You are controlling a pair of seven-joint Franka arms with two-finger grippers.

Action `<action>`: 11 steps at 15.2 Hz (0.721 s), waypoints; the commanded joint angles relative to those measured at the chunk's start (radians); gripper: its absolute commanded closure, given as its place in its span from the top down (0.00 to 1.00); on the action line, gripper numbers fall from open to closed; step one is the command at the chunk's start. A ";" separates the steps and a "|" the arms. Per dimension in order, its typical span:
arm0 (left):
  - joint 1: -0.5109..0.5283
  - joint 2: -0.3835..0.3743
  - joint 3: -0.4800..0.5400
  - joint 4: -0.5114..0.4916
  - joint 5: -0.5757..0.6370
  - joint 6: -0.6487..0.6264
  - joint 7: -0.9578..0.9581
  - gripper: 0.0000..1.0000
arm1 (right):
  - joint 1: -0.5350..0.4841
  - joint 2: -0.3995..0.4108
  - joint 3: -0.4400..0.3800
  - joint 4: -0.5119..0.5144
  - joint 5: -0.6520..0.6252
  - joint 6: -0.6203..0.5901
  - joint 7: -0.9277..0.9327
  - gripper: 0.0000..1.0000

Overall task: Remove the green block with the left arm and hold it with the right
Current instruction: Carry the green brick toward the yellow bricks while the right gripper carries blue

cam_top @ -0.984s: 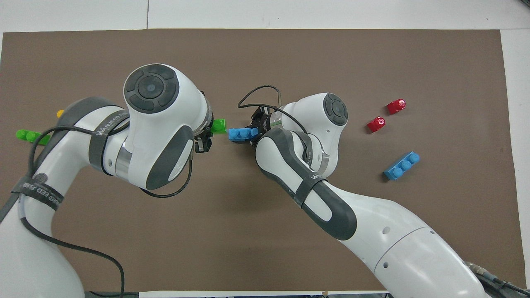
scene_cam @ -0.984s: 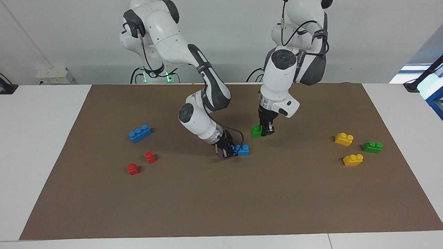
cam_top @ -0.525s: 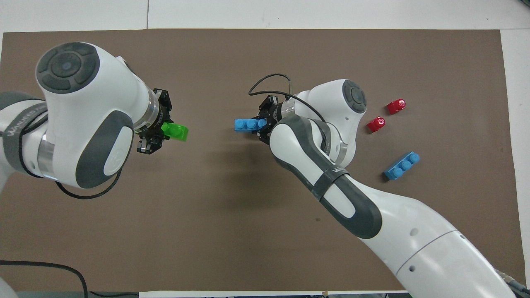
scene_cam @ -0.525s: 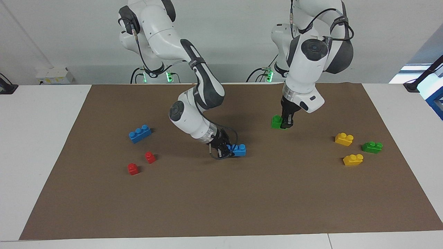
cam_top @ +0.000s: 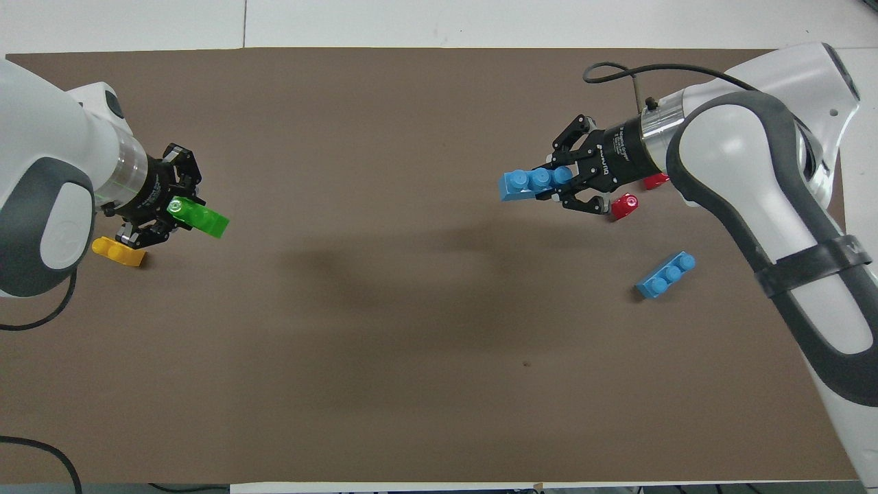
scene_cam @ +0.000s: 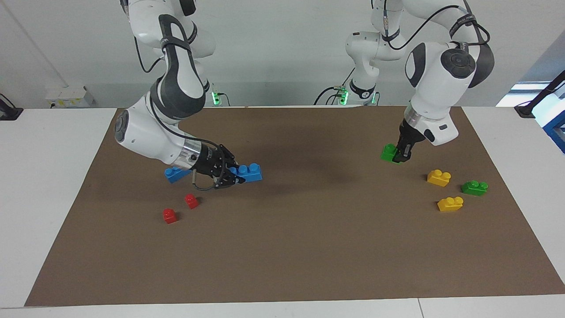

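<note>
My left gripper (scene_cam: 400, 154) is shut on the bright green block (scene_cam: 389, 153) and holds it well above the brown mat (scene_cam: 309, 247), toward the left arm's end, beside the yellow bricks. In the overhead view the green block (cam_top: 203, 219) sticks out of the left gripper (cam_top: 173, 206). My right gripper (scene_cam: 230, 173) is shut on a blue three-stud brick (scene_cam: 248, 172) and holds it high over the mat toward the right arm's end. The overhead view shows this blue brick (cam_top: 534, 183) in the right gripper (cam_top: 566, 180).
Two yellow bricks (scene_cam: 438, 177) (scene_cam: 450, 203) and a darker green brick (scene_cam: 474, 187) lie at the left arm's end. A second blue brick (cam_top: 665, 274) and two red bricks (scene_cam: 191, 201) (scene_cam: 169, 215) lie at the right arm's end.
The two arms have drawn apart. The left gripper carried the green block toward the left arm's end. The right gripper carried the blue brick toward the right arm's end.
</note>
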 commanded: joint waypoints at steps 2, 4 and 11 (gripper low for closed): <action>0.069 -0.048 -0.006 -0.089 -0.015 0.087 0.121 0.00 | -0.047 -0.024 0.016 -0.053 -0.071 -0.061 -0.131 0.03; 0.078 -0.063 -0.006 -0.152 -0.014 0.174 0.144 0.00 | -0.041 -0.042 0.015 -0.082 -0.110 -0.071 -0.154 0.03; 0.121 -0.035 -0.005 -0.235 -0.015 0.331 0.233 0.00 | -0.132 -0.091 0.016 -0.216 -0.134 -0.072 -0.362 0.03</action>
